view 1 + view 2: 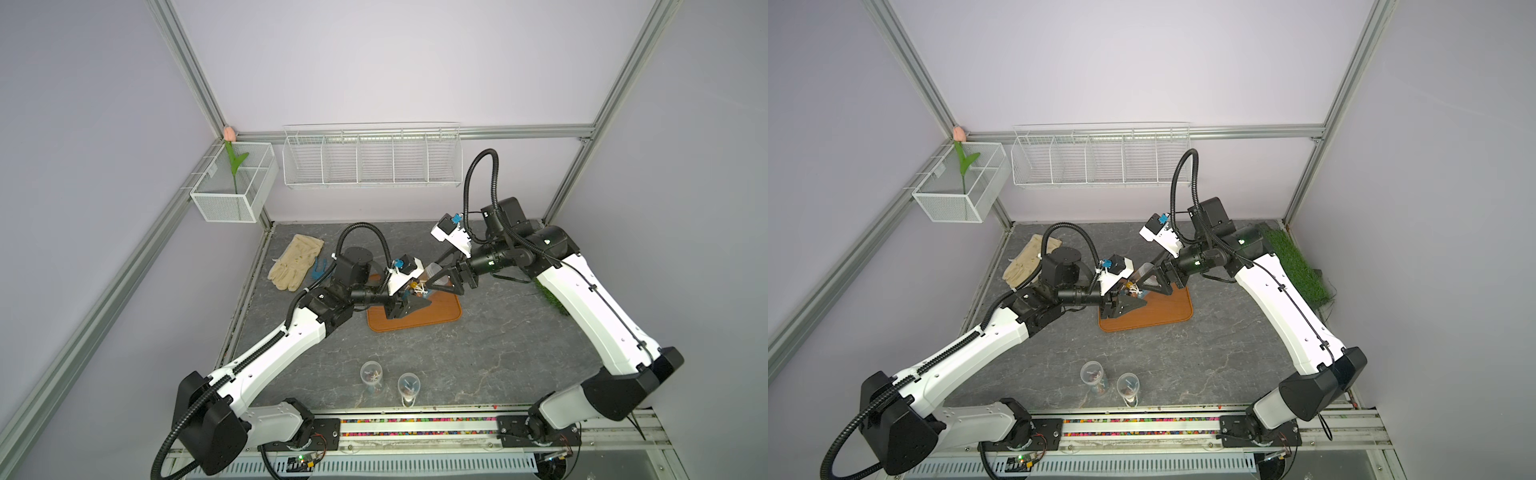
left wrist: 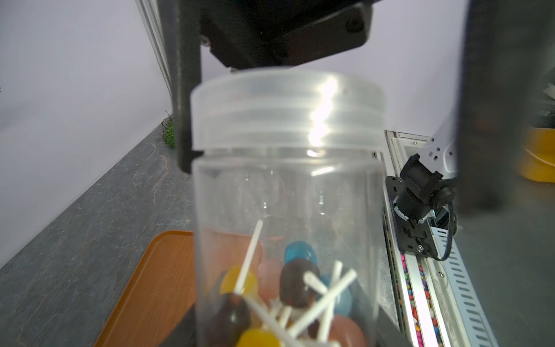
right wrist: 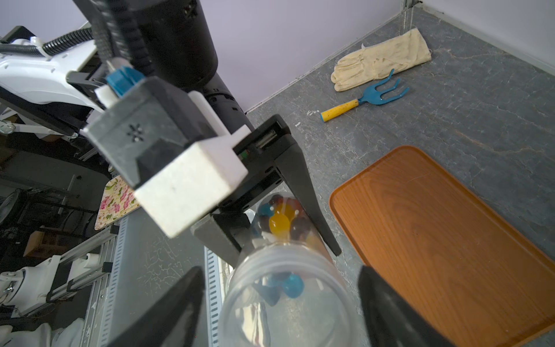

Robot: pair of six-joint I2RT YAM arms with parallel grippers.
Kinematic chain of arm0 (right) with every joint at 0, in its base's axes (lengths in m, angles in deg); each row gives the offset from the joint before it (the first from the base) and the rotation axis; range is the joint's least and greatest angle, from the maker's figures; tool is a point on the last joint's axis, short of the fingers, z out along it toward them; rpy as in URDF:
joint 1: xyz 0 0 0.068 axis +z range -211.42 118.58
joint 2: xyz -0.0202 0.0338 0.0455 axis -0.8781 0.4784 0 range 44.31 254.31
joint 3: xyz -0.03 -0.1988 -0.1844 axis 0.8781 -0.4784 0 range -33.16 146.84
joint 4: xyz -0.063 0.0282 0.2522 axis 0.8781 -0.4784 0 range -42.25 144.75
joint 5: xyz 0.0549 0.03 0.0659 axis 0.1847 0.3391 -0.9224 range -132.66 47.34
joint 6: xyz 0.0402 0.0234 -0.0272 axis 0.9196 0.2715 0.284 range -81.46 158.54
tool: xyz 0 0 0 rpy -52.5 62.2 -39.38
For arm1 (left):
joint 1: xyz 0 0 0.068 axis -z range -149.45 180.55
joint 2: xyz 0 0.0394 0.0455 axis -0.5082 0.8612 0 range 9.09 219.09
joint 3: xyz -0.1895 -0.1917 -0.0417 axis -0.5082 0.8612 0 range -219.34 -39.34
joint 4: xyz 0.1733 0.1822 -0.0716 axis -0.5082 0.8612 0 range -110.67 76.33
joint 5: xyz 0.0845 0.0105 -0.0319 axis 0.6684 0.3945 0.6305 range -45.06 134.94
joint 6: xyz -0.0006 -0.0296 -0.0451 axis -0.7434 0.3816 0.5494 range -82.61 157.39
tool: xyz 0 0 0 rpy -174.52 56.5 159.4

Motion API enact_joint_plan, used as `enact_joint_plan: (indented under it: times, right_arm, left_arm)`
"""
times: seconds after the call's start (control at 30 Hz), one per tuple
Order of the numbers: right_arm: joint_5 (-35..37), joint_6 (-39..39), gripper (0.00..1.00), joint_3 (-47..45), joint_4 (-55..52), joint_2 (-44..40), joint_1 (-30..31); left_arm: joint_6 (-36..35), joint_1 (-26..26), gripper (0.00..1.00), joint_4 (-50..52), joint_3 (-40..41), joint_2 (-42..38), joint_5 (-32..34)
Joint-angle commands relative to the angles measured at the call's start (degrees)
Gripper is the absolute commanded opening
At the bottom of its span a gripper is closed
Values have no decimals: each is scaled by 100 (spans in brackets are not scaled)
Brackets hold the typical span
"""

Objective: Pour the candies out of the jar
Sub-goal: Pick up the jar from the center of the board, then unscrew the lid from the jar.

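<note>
Jar (image 2: 285, 180) hangs at mid-frame in both top views, tilted above the upper middle of tray, with candies (image 2: 300, 285) heaped at its base end. Left gripper (image 3: 285, 240) is clamped tight on that base. Right gripper (image 3: 280, 270) stands spread wide around the jar's mouth end, gripping nothing.

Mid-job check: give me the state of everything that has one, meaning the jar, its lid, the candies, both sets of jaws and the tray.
jar: held in the air, tilted
lid: on the jar
candies: all inside the jar, piled at its base end
left gripper: jaws shut on the jar's base end
right gripper: jaws open, one on either side of the lid
tray: lying flat, no candies visible on it
</note>
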Motion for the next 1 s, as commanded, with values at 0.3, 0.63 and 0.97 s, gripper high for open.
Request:
enact_joint_plan:
  times: [0.3,0.63,0.97]
  right_arm:
    - [2350,2555,89,-1628,3513,-1803,-234]
    - [2111,3197,88,-1931,3556,-1651,-152]
    - [2177,3542,91,-2131,4117,-1356,216]
  left_arm:
    - [1808,35,39,-2577,853,-180,995]
    - [1824,44,39,-2737,1048,-315,1519]
    - [1894,44,39,-2836,1113,-286,1749]
